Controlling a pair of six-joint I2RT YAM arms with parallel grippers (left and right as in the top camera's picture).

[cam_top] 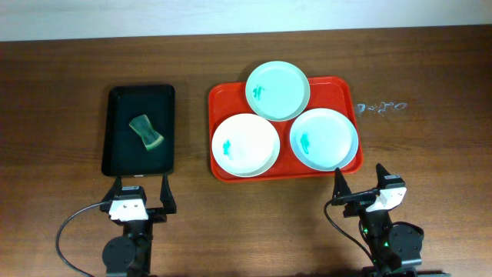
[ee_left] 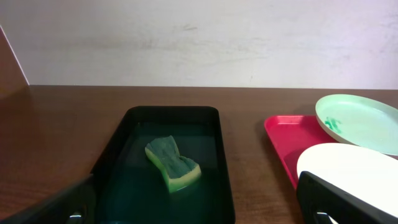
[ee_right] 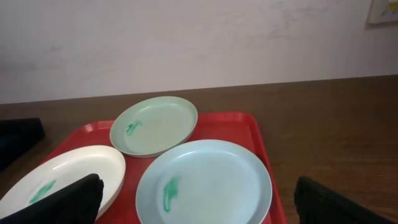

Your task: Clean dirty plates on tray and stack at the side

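Note:
The red tray (cam_top: 344, 91) holds three plates, each with a teal smear. The white plate (cam_top: 246, 145) is front left, the mint green plate (cam_top: 277, 90) at the back, the pale blue plate (cam_top: 324, 138) front right. They also show in the right wrist view: white plate (ee_right: 62, 174), mint plate (ee_right: 155, 124), blue plate (ee_right: 208, 183). My left gripper (cam_top: 141, 192) is open and empty, just in front of the black tray. My right gripper (cam_top: 360, 185) is open and empty, in front of the red tray's right corner.
A smaller black tray (cam_top: 117, 135) at the left holds a green sponge (cam_top: 147, 131), seen too in the left wrist view (ee_left: 173, 163). A small smear marks the table (cam_top: 382, 107) right of the red tray. Bare wood table lies on both sides.

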